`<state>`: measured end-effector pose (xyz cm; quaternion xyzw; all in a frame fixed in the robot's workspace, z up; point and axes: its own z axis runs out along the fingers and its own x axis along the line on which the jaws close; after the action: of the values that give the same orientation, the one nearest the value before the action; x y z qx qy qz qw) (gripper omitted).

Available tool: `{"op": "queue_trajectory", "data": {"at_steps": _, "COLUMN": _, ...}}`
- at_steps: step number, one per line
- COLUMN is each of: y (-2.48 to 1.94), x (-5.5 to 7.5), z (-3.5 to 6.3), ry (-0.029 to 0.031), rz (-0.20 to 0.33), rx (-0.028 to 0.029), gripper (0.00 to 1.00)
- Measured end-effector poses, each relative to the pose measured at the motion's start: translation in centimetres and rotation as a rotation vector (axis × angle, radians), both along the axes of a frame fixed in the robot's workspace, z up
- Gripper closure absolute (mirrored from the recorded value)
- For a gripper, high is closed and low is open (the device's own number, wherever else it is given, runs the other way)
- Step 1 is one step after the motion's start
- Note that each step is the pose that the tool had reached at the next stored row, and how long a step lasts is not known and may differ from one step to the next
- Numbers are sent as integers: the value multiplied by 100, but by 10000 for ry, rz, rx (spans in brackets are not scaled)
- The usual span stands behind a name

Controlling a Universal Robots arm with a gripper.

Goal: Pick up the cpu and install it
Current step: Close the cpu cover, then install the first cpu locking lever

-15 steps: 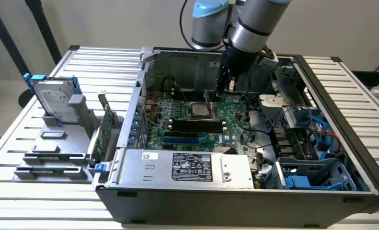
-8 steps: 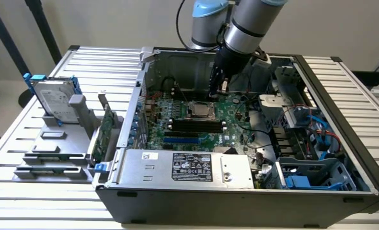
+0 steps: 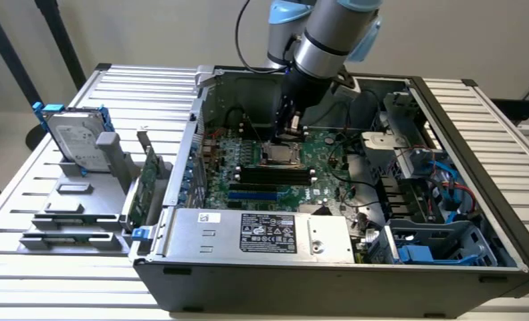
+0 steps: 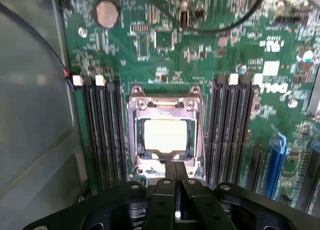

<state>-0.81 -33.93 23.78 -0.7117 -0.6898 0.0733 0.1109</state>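
Observation:
The cpu [image 4: 165,135] is a bright silver square lying flat inside the dark socket frame [image 4: 134,140] on the green motherboard [image 4: 165,50]. My gripper [image 4: 176,166] is shut, its black fingers pressed together with nothing between them. The tips hover at the socket's edge, right beside the cpu. In the exterior view the gripper [image 3: 280,137] reaches down into the open computer case [image 3: 478,200], just above the socket and cpu [image 3: 280,156].
Black memory slots [image 4: 102,135] flank the socket on both sides. A coin battery [image 4: 106,13] and black cables [image 4: 225,25] lie further along the board. A power supply [image 3: 255,234] fills the case front. A hard drive [image 3: 75,144] stands in a grey rack at the exterior view's left.

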Motion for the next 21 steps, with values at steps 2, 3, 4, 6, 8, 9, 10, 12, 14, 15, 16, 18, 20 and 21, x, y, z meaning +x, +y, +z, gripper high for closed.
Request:
{"op": "queue_trajectory", "data": {"at_steps": 2, "y": 0, "x": -51, "z": -28, "ry": 0, "rz": 0, "rx": 15, "gripper": 89}}
{"op": "queue_trajectory", "data": {"at_steps": 3, "y": 0, "x": -75, "z": -43, "ry": -1, "rz": -1, "rx": 27, "gripper": 89}}
{"op": "queue_trajectory", "data": {"at_steps": 4, "y": 0, "x": -96, "z": -57, "ry": -2, "rz": 0, "rx": 45, "gripper": 89}}
{"op": "queue_trajectory", "data": {"at_steps": 6, "y": 2, "x": -138, "z": -84, "ry": -5, "rz": 0, "rx": 87, "gripper": 89}}
{"op": "queue_trajectory", "data": {"at_steps": 8, "y": 6, "x": -172, "z": -110, "ry": -9, "rz": 0, "rx": 134, "gripper": 89}}
{"op": "queue_trajectory", "data": {"at_steps": 9, "y": 9, "x": -180, "z": -124, "ry": -9, "rz": -1, "rx": 154, "gripper": 89}}
{"op": "queue_trajectory", "data": {"at_steps": 10, "y": 13, "x": -186, "z": -138, "ry": -10, "rz": -1, "rx": 174, "gripper": 89}}
{"op": "queue_trajectory", "data": {"at_steps": 12, "y": 20, "x": -190, "z": -167, "ry": -13, "rz": -1, "rx": 206, "gripper": 89}}
{"op": "queue_trajectory", "data": {"at_steps": 14, "y": 26, "x": -191, "z": -198, "ry": -28, "rz": -1, "rx": 221, "gripper": 89}}
{"op": "queue_trajectory", "data": {"at_steps": 15, "y": 29, "x": -191, "z": -213, "ry": -35, "rz": -2, "rx": 225, "gripper": 89}}
{"op": "queue_trajectory", "data": {"at_steps": 16, "y": 31, "x": -192, "z": -230, "ry": -42, "rz": -1, "rx": 229, "gripper": 89}}
{"op": "queue_trajectory", "data": {"at_steps": 18, "y": 36, "x": -194, "z": -264, "ry": -53, "rz": -1, "rx": 234, "gripper": 89}}
{"op": "queue_trajectory", "data": {"at_steps": 20, "y": 40, "x": -197, "z": -299, "ry": -70, "rz": -1, "rx": 239, "gripper": 89}}
{"op": "queue_trajectory", "data": {"at_steps": 21, "y": 42, "x": -199, "z": -316, "ry": -80, "rz": 0, "rx": 241, "gripper": 89}}
